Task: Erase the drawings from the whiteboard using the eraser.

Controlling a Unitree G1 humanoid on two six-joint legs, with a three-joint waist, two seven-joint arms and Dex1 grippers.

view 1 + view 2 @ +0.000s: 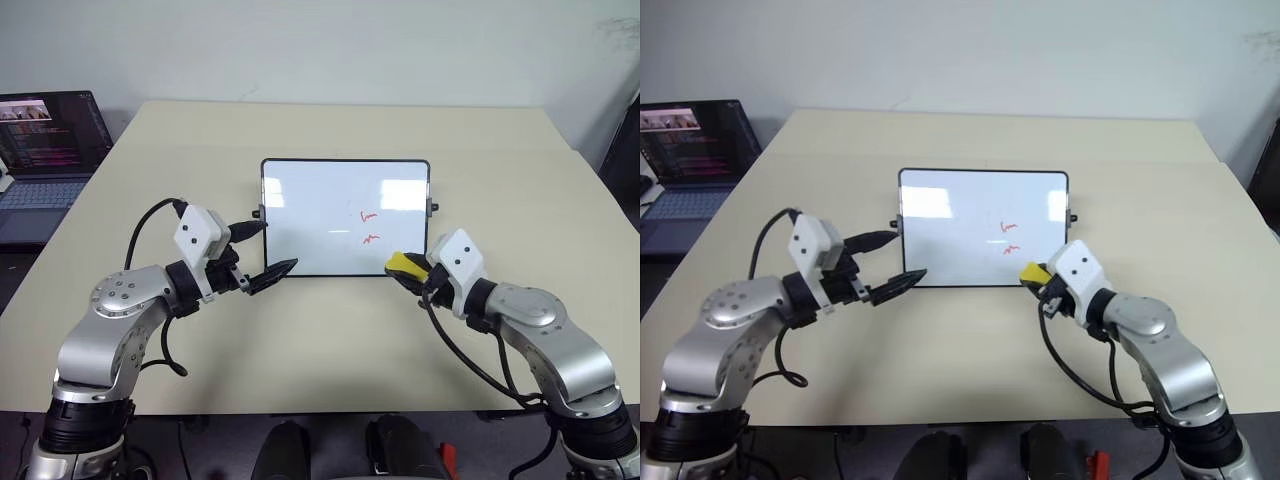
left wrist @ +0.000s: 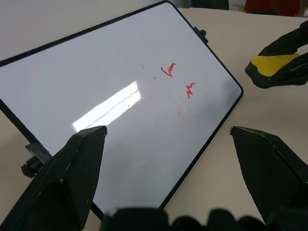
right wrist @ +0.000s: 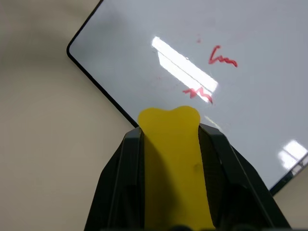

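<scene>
Eraser (image 3: 174, 159): yellow sponge block, pinched between the two black fingers of my right gripper (image 1: 408, 268), its rounded end sticking out past the fingertips. It sits at the near right corner of the whiteboard, just over the black frame edge; I cannot tell whether it touches the board.

Drawings (image 1: 369, 227): two red squiggles, one above the other, on the right half of the board, a little beyond the eraser and apart from it.

Whiteboard (image 1: 310, 215): glossy white, thin black frame, rounded corners, small black knobs at both sides. It stands tilted at the middle of the table, bright reflections on its surface.

My left gripper (image 1: 262, 250): fingers spread wide, nothing between them, at the near left corner of the board, pointing toward it; one fingertip near the left knob, the other near the front edge.

Table (image 1: 320, 340): beige top, carrying the board.

Laptop (image 1: 45, 160): open, screen lit, beside the table's far left.
</scene>
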